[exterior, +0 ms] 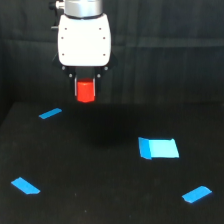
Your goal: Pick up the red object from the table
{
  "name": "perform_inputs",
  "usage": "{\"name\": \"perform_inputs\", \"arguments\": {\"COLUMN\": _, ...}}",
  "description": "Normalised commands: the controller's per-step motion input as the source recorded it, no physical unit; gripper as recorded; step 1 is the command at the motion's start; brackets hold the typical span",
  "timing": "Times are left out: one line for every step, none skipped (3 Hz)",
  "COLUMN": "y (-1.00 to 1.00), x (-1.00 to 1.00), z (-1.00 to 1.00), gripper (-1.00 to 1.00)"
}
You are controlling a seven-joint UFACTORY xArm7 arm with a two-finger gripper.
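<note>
Above the table, red object in gripper grasp

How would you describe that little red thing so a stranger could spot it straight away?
Find the big white robot head at the top of the exterior view's left half. Directly beneath it, between its dark fingers, hangs the red block, held above the black table. It is the only red thing; everything else coloured is flat blue tape.

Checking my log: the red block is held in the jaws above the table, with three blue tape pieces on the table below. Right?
Not quite: the exterior view shows four blue tape pieces, not three. The rest stands: the red block is held in the jaws of the gripper, above the table.
</note>
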Motion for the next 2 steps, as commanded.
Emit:
{"name": "perform_inputs", "arguments": {"y": 0.05, "x": -0.05, "z": 0.09, "gripper": -1.0}}
{"name": "perform_inputs", "arguments": {"y": 0.02, "x": 0.04, "z": 0.01, "gripper": -0.94}}
